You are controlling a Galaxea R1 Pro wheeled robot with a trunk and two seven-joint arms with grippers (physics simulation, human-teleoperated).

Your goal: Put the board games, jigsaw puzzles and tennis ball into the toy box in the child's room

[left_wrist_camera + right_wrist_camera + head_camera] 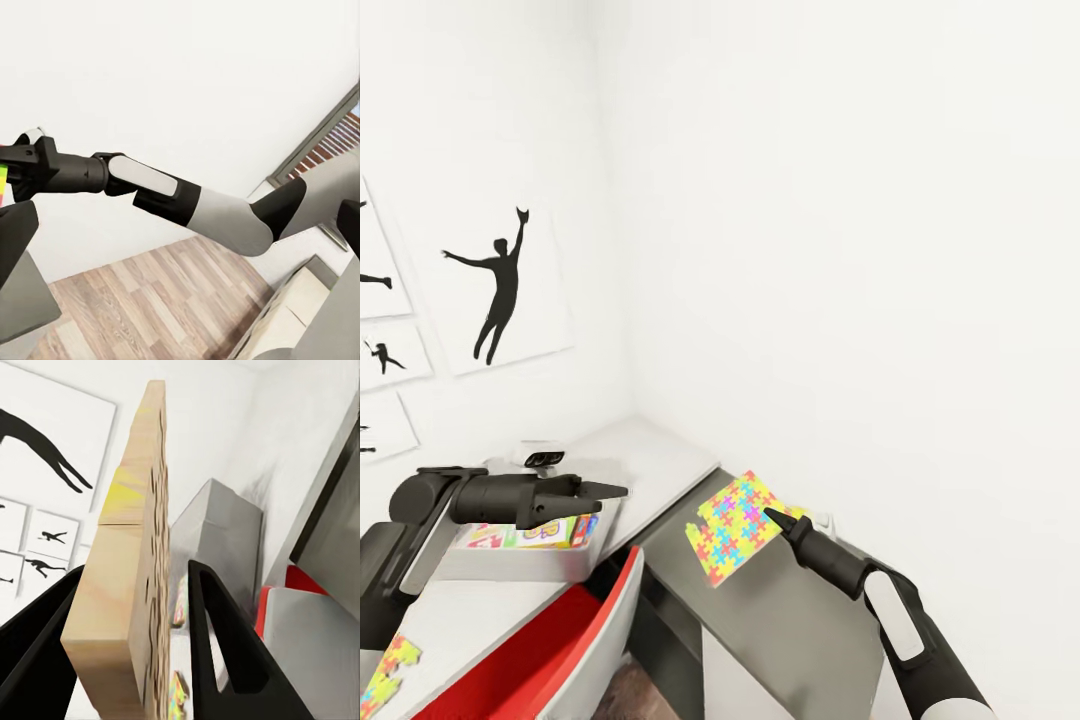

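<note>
The right gripper (772,515) pinches a jigsaw puzzle (738,527) by its edge and holds it tilted in the air above the dark wing of the table (780,610), close to the white wall, a grip that leaves the thin board free to be carried flat-side over the bin's rim. In the right wrist view the board (127,577) stands edge-on between the two black fingers (217,645), its wooden back showing. The toy box (510,565) sits on the light wing near the corner, already holding a board game (535,532) with a bright cover. The left gripper (610,491) hangs above the box, its fingers spread wide with nothing between them, and looks to crowd the way in; the open side of the bin seems to be the edge nearest the puzzle. A second jigsaw puzzle (388,670) lies at the near edge of the light wing. A red and white chair (560,650) stands between the wings.
</note>
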